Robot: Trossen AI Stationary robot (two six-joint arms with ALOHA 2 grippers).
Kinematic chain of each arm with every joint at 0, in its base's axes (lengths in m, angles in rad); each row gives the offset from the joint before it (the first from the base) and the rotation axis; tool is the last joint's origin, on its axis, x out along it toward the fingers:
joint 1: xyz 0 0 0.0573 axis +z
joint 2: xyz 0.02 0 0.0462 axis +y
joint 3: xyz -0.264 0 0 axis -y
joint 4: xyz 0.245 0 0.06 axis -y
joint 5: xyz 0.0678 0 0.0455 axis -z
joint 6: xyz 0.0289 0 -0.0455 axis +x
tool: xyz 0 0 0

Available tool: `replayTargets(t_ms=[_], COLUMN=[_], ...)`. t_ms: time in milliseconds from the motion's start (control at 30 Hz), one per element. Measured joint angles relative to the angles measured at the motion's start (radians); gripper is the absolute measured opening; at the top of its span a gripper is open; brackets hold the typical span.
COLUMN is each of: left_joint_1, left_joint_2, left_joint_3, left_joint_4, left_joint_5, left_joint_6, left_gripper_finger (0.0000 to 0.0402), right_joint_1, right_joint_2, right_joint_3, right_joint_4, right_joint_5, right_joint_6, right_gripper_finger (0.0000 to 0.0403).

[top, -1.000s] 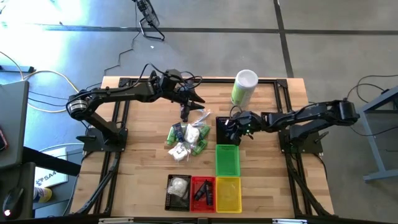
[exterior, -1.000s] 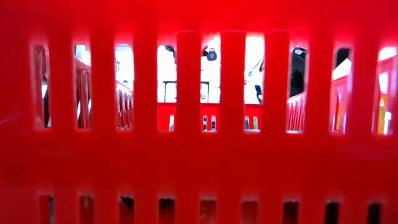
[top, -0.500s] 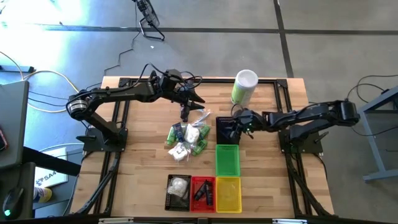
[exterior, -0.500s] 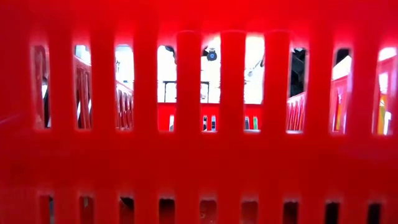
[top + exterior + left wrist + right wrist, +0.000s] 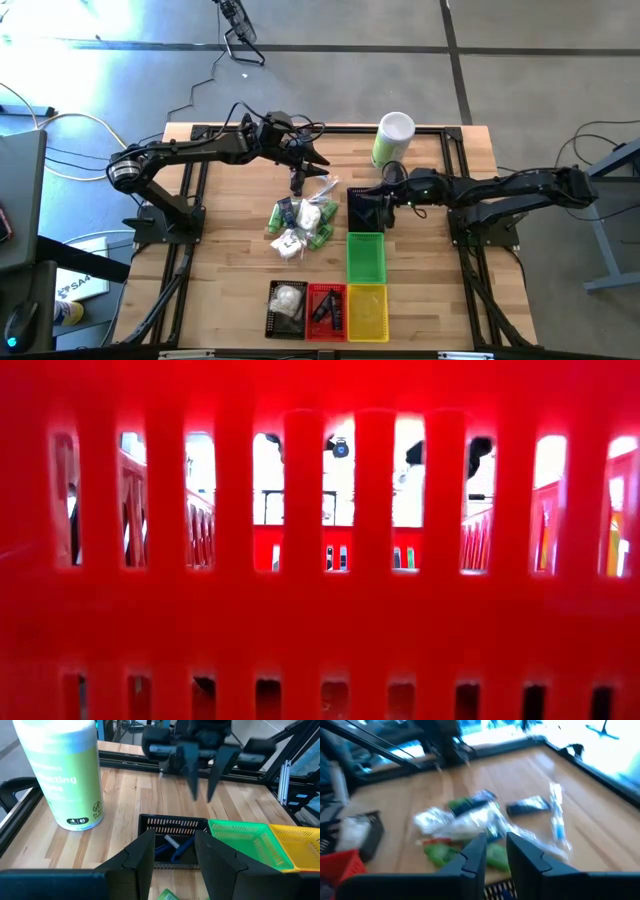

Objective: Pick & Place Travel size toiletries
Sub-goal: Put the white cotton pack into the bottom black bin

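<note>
The low view is almost wholly blocked by the slotted wall of the red basket (image 5: 320,610); only slivers of the room show through its slots. The wooden-plank desk (image 5: 230,260) carries a tall green-and-white canister (image 5: 392,140) just behind the right gripper (image 5: 385,205), which hovers over the black basket (image 5: 358,208), its fingers slightly parted and empty. That slotted basket holds blue razors. Ahead of the right gripper lies the loose pile of travel size toiletries (image 5: 303,222): crinkly white pouches, small green bottles, blurred in its wrist view. The left gripper (image 5: 310,160), released, hangs just behind that pile, above a dark tube (image 5: 297,180). Bare desk lies left of the pile.
</note>
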Motion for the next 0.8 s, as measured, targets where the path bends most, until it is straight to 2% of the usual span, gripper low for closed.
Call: replayTargets(t_ms=[267,567,800], left_joint_1=[-0.001,-0.051,-0.155], left_joint_2=[0.000,0.000,0.000], left_joint_3=[0.000,0.000,0.000], left_joint_4=[-0.079,-0.214,-0.329], left_joint_5=[0.000,-0.015,-0.219], left_joint_6=[0.000,-0.010,-0.048], left_gripper_finger=[0.0138,0.0138,0.0138], right_joint_1=[0.000,0.000,0.000], right_joint_2=[0.000,0.001,0.001], right_joint_3=[0.000,0.000,0.000], right_joint_4=[0.083,0.082,0.080], right_joint_5=[-0.024,-0.018,-0.018], right_joint_6=[-0.102,-0.102,-0.129], right_gripper_finger=[0.0023,0.0008,0.0007])
